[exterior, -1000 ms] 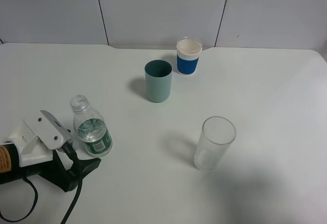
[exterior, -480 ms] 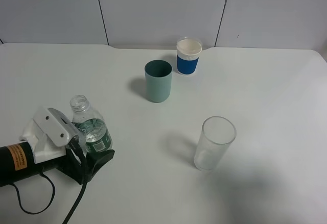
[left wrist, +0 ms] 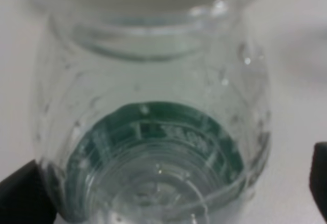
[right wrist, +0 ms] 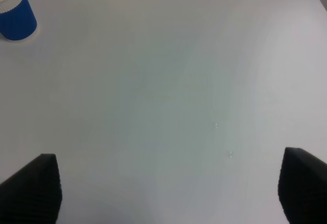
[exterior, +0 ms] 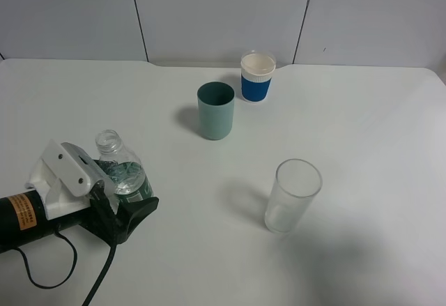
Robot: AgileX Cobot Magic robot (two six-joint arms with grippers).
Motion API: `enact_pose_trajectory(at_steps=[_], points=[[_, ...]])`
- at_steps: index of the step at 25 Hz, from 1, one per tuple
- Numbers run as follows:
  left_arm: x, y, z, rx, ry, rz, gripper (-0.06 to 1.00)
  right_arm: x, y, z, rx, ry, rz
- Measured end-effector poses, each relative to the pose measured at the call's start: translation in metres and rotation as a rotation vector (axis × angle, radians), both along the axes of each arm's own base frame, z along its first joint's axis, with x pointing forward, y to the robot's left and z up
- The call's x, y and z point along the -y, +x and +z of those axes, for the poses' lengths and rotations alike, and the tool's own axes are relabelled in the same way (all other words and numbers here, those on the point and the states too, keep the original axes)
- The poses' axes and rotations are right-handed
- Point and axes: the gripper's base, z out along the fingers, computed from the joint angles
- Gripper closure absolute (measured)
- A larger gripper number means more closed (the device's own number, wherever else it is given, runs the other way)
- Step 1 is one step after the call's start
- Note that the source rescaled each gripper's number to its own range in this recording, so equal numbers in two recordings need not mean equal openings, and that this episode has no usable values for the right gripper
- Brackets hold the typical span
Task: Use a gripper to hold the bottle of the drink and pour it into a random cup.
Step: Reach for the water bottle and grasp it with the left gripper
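Observation:
The bottle of the drink (exterior: pixel 120 169) stands uncapped at the table's front left, clear with a dark green label. My left gripper (exterior: pixel 110 191) lies low beside it, open, with one dark jaw behind the bottle and one dark jaw in front, so the bottle sits between them. In the left wrist view the bottle (left wrist: pixel 153 132) fills the picture, and a dark fingertip (left wrist: pixel 23 193) shows at either side of it. The teal cup (exterior: pixel 215 110) stands upright further back, near the middle. In its own wrist view my right gripper (right wrist: pixel 168 188) is open over bare table.
A white-and-blue cup (exterior: pixel 257 77) stands behind the teal cup, also seen as the blue cup (right wrist: pixel 15 15) in the right wrist view. A clear glass tumbler (exterior: pixel 293 196) stands to the right of the middle. The left arm's black cable trails at the front-left edge.
My left gripper has slid rightward to the bottle, and its jaws now straddle it. The bottle and the cups have stayed put.

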Motion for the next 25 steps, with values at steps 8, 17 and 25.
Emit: enact_pose_trajectory(at_steps=[8, 17, 25], points=[[-0.0002, 0.0002, 0.0, 0.014, 0.016, -0.007, -0.06, 0.0, 0.0, 0.0, 0.0, 0.0, 0.0], [-0.0003, 0.0002, 0.0, 0.02, 0.023, -0.01, -0.06, 0.0, 0.0, 0.0, 0.0, 0.0, 0.0], [0.0025, 0.0094, -0.0047, 0.019, 0.03, 0.013, -0.06, 0.0, 0.0, 0.0, 0.0, 0.0, 0.0]])
